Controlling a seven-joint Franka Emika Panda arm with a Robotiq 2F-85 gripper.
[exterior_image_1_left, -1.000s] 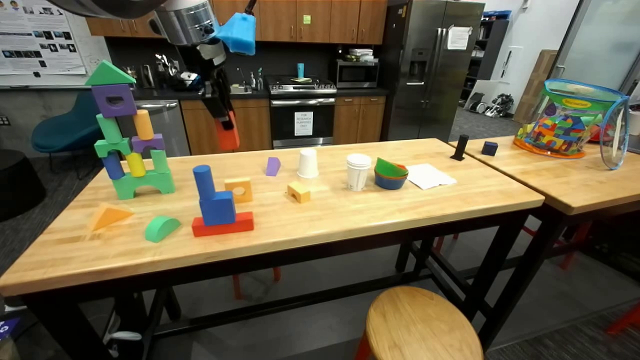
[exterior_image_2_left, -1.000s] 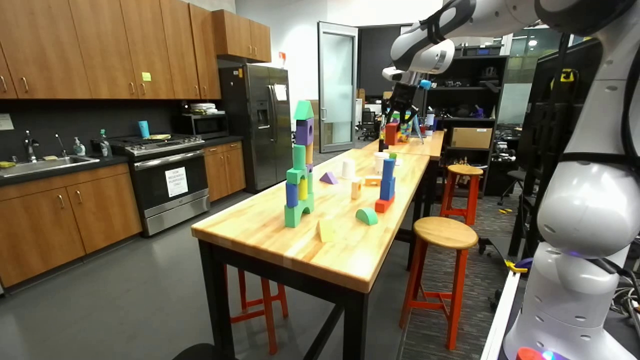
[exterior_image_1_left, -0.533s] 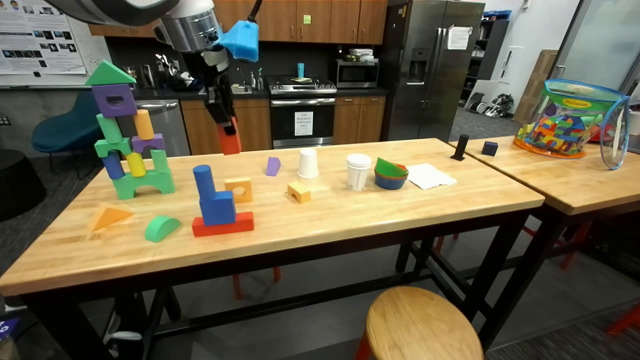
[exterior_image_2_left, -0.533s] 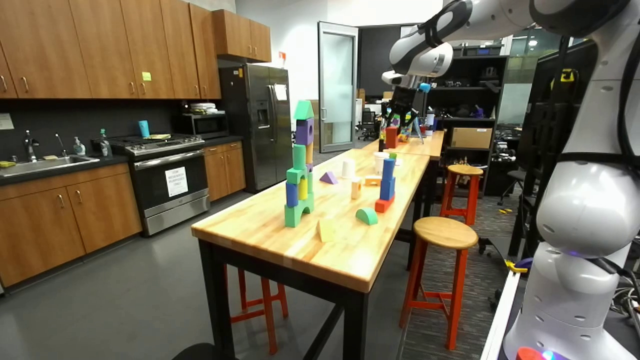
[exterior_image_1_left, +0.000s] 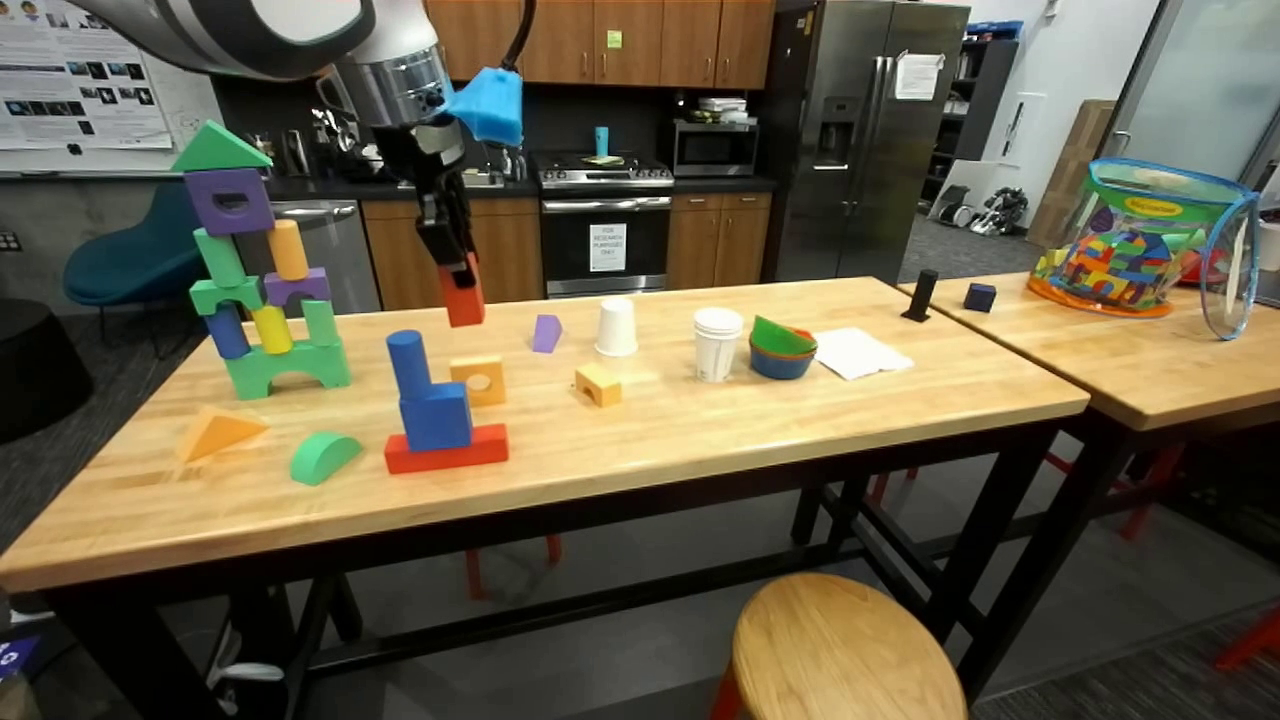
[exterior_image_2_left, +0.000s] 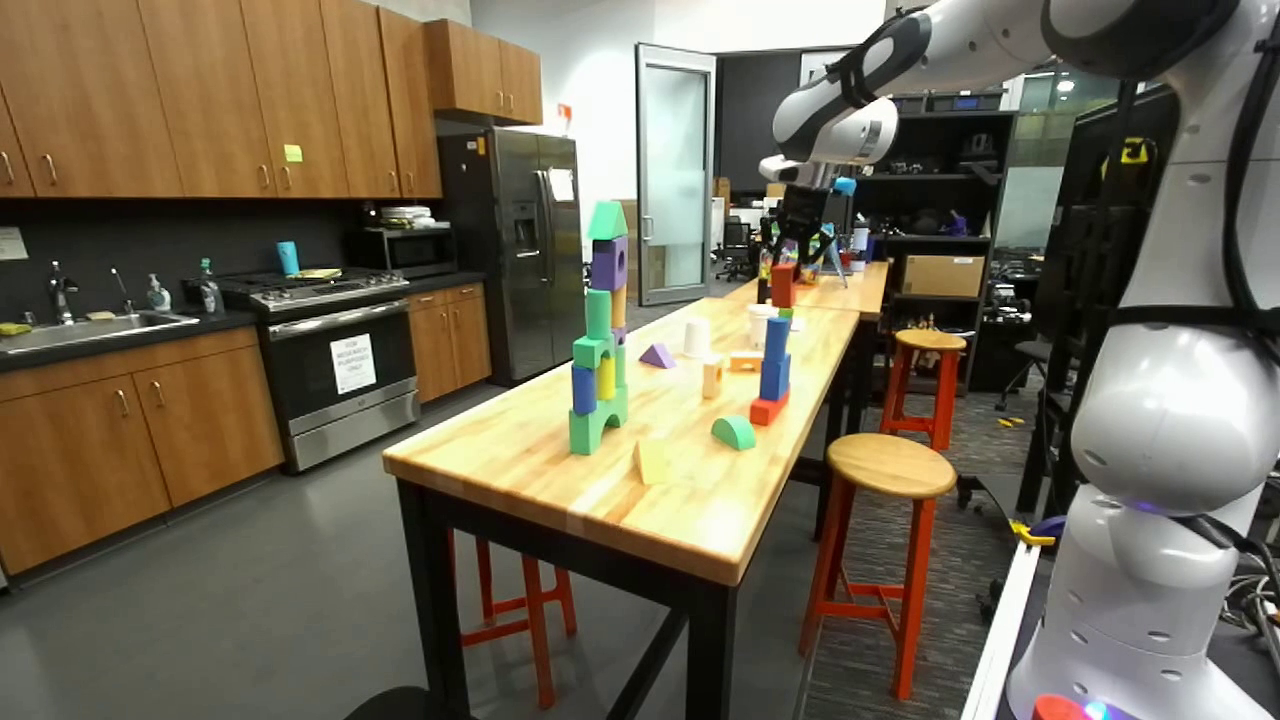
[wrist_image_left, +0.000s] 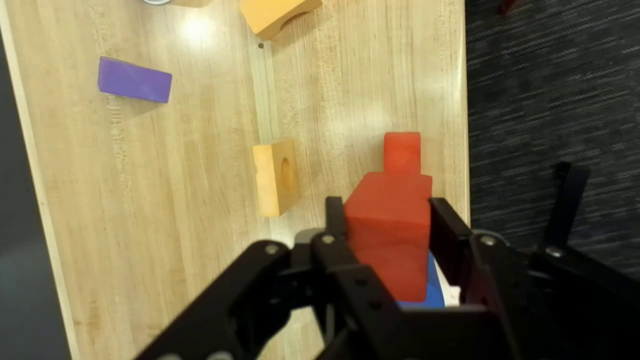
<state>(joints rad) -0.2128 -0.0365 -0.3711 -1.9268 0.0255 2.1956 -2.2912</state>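
Observation:
A red block (wrist_image_left: 390, 240) is gripped from both sides by the fingers of my gripper (wrist_image_left: 387, 204) in the wrist view. Both exterior views show this red block (exterior_image_1_left: 462, 300) held in the air above the table. Close by stands a small stack: a blue cylinder (exterior_image_1_left: 408, 366) upright on a blue block (exterior_image_1_left: 437, 418), which sits on a long red bar (exterior_image_1_left: 447, 452). From the wrist, the held block covers most of this stack; one end of the bar (wrist_image_left: 402, 150) and a bit of blue show past it. An orange block with a hole (wrist_image_left: 267, 185) stands to the left.
A tall tower of blocks (exterior_image_1_left: 228, 200) stands at one table end. A green half-round (exterior_image_1_left: 325, 457), an orange wedge (exterior_image_1_left: 222, 432), a purple wedge (exterior_image_1_left: 546, 333), an orange arch (exterior_image_1_left: 598, 384), white cups (exterior_image_1_left: 616, 328) and bowls (exterior_image_1_left: 780, 364) are spread over the tabletop (exterior_image_1_left: 640, 440).
The arm has come down with the red block still in the gripper. The block looks more upright than before. Things on the table have stayed put.

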